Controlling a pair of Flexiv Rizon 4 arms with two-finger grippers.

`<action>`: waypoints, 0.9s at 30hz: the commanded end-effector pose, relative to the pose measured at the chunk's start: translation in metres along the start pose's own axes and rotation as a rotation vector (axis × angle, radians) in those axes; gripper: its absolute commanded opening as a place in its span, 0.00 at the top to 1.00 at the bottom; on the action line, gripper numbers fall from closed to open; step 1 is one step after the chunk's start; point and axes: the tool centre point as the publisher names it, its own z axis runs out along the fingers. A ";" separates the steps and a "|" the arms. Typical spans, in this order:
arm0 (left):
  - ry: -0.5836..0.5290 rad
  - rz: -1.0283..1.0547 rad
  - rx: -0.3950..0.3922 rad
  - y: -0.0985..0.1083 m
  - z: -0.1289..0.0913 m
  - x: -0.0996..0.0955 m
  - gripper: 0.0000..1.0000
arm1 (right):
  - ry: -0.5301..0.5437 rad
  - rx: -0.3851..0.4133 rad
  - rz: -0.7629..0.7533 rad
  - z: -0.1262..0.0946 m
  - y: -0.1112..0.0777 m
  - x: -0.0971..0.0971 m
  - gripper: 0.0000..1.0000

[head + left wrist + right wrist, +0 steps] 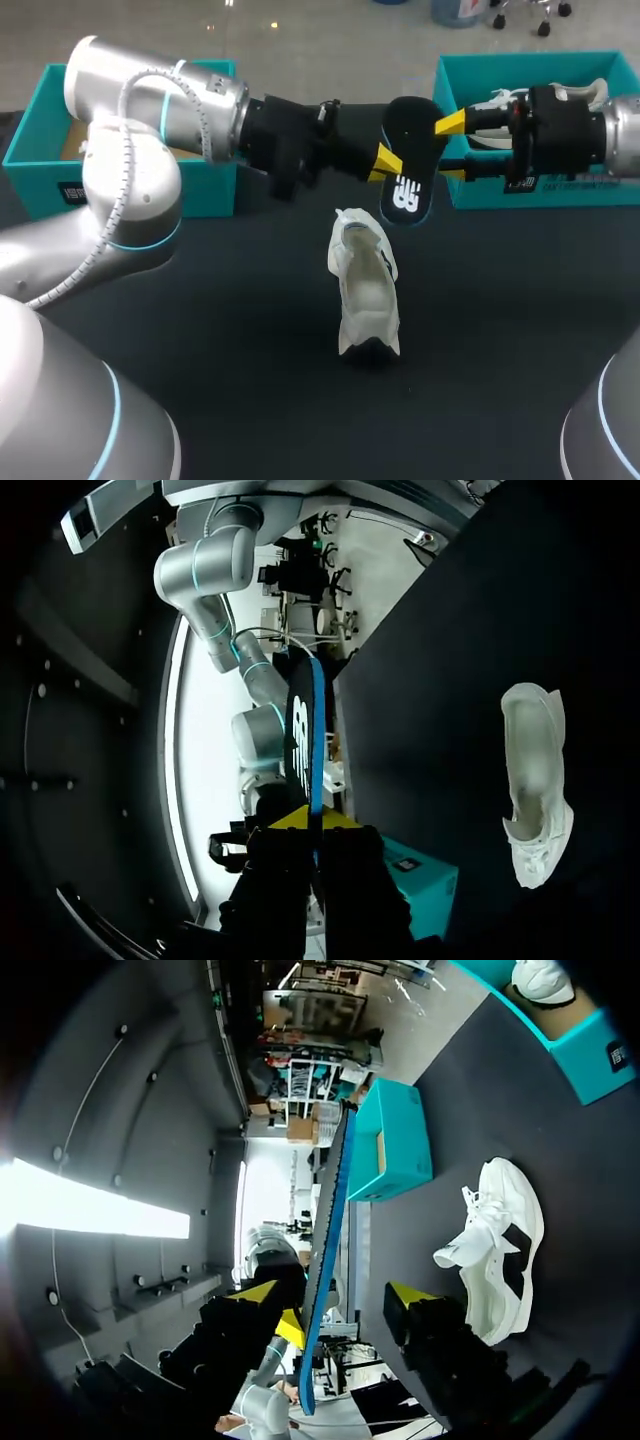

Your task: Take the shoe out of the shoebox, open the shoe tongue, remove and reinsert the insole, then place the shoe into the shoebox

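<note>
Two robot arms meet above the middle of a dark desk (250,320), one from each side. The left gripper (385,163) (312,820) has its yellow-tipped fingers pressed onto a black insole (408,150) (303,730) (330,1200) with a blue edge, pinching it from both sides and holding it in the air. The right gripper (452,147) (333,1295) faces it with its fingers spread wide, the insole standing edge-on between them without clear contact. Below the insole, a white shoe (365,290) (535,780) (500,1250) rests alone on the desk, apart from both grippers, its opening showing. At the far left stands a teal left shoebox (40,150), partly hidden by the left arm. At the far right a teal right shoebox (470,90) holds a second white shoe (585,92), with the right arm crossing in front of it.
</note>
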 end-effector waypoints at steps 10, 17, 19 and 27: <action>-0.035 0.014 -0.052 -0.005 0.013 0.003 1.00 | 0.027 -0.007 0.009 0.014 0.009 0.003 1.00; -0.010 -0.003 -0.064 -0.010 0.011 0.008 1.00 | 0.036 -0.015 0.020 0.015 0.008 -0.002 1.00; 0.016 -0.006 -0.075 -0.011 0.009 0.009 0.60 | 0.037 -0.016 0.021 0.016 0.008 -0.003 1.00; 0.192 -0.076 -0.042 -0.011 -0.014 0.001 0.00 | 0.031 0.000 0.044 0.023 0.007 -0.013 1.00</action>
